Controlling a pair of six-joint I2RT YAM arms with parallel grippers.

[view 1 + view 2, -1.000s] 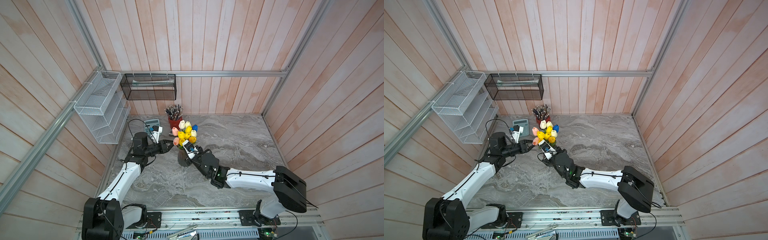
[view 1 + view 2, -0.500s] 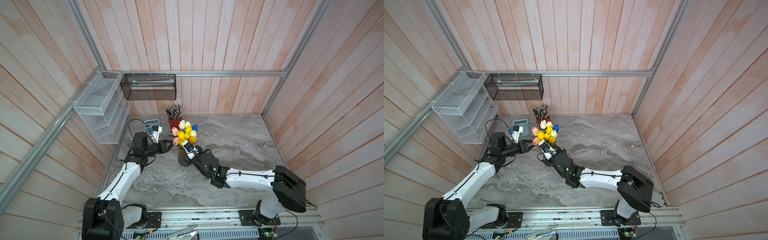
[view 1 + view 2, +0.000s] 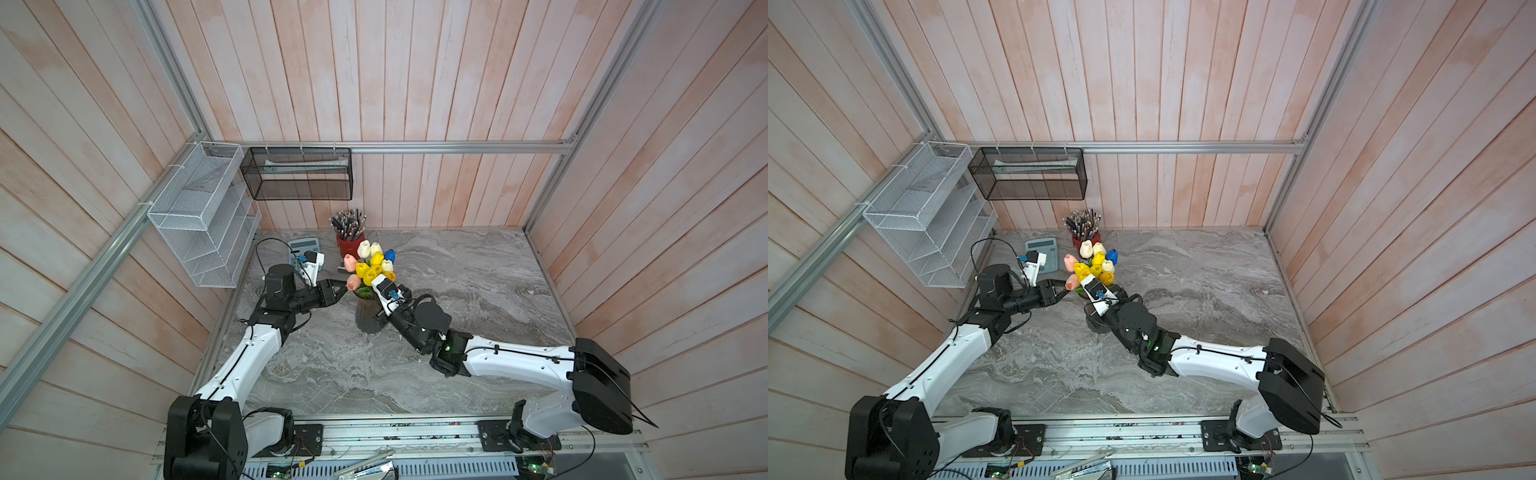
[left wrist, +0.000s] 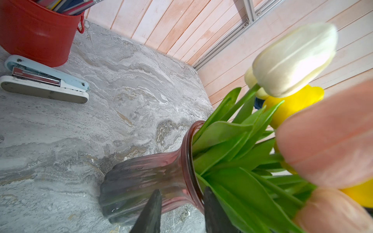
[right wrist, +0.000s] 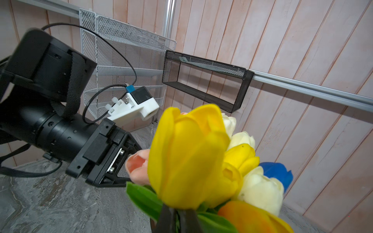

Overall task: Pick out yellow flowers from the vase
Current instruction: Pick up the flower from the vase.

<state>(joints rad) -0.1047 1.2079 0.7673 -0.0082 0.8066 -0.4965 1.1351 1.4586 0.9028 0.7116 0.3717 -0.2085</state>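
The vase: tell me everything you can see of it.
The vase is dark, see-through and ribbed, glass or plastic by its look, with a reddish tint, a narrow neck and a flared rim. It stands upright on the grey marbled table and holds a bunch of tulips whose green leaves spill over the rim. The left claw straddles the rim, one finger outside the neck, one on the leaf side, but does not pinch it.
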